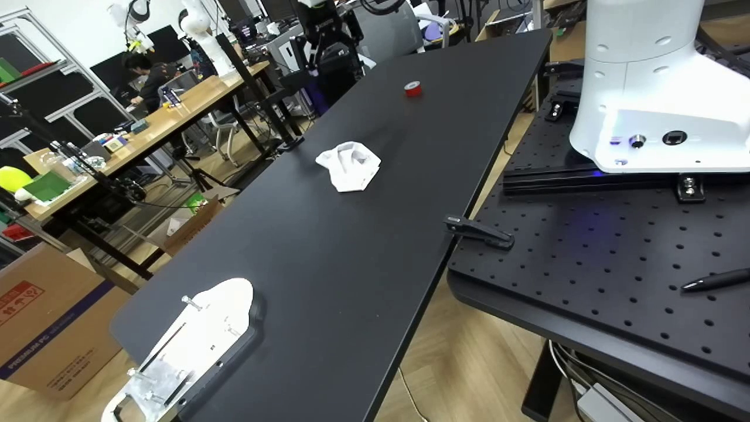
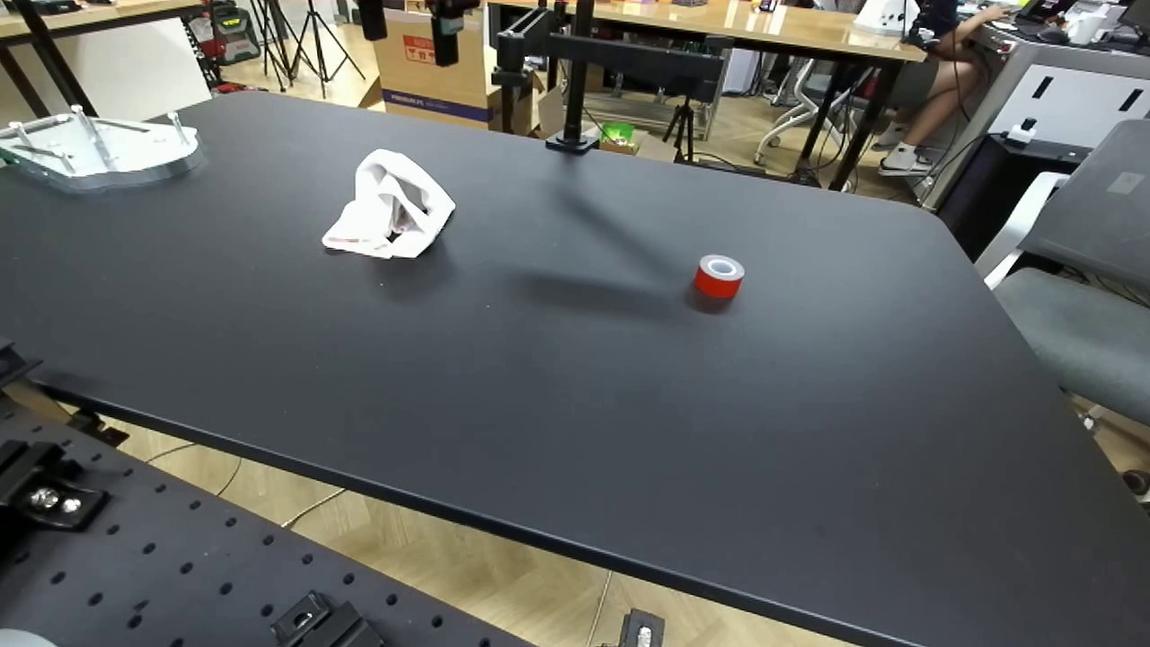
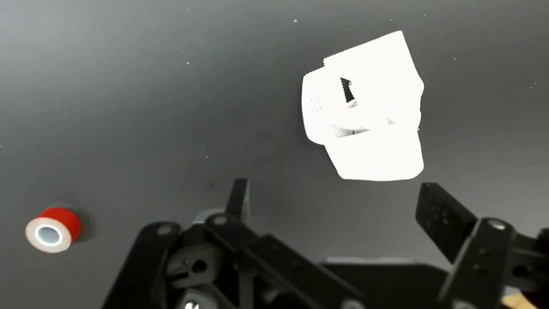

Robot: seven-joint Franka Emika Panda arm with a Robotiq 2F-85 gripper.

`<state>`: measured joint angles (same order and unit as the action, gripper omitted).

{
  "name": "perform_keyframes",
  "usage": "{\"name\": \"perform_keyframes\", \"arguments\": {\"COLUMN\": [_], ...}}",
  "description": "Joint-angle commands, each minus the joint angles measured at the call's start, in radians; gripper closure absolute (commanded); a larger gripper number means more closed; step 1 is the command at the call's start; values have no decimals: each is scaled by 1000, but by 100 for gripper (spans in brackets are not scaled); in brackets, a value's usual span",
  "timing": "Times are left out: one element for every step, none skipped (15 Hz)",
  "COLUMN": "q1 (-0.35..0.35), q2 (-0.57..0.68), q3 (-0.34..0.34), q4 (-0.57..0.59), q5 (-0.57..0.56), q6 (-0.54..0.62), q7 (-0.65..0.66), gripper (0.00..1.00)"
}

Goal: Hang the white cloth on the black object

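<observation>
A: In an exterior view, the jaws hang near the top of the picture, their spread impossible to tell. The white cloth [image 1: 350, 167] lies crumpled on the dark tabletop [image 1: 304, 252], below the jaws in the picture; a red tape roll [image 1: 412, 89] sits to picture-right of them.

B: Any writing?

A: The cardboard box [image 1: 64, 310], far down and to picture-left of the jaws, reads "PREMIUM PC" on its purple band. A red label [image 1: 20, 300] above carries pictograms; the smaller print is unreadable.

B: In an exterior view, the jaws hang from the top edge, their two sides apart. The cloth lies below them in the picture. The black stand [image 2: 577, 81] rises at the tabletop's edge, to picture-right of the jaws, well apart from the cloth. The box stands beyond, its lettering too small to trust.

A: And the wrist view?

B: The jaws' fingers [image 3: 446, 223] are spread wide, tabletop showing between. The cloth lies ahead of them, toward picture-right, its faint marks too tiny to read. The tape roll lies to picture-left of the jaws.
</observation>
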<state>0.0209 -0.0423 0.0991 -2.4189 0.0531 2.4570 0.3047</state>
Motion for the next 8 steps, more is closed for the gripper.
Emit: {"name": "perform_keyframes", "arguments": {"q1": [44, 59, 74, 89, 102, 119, 135, 154], "q2": [138, 174, 205, 238, 271, 302, 330, 358], "q3": [15, 15, 12, 7, 3, -9, -20, -34], "q4": [111, 130, 147, 163, 180, 191, 204, 214], "q5": [-27, -27, -19, -23, -20, -44, -59, -72], "q6": [-7, 18, 36, 71, 102, 152, 185, 222], "q7": [160, 187, 197, 206, 207, 222, 229, 244], "gripper": [0, 0, 0, 0, 0, 0, 0, 0]}}
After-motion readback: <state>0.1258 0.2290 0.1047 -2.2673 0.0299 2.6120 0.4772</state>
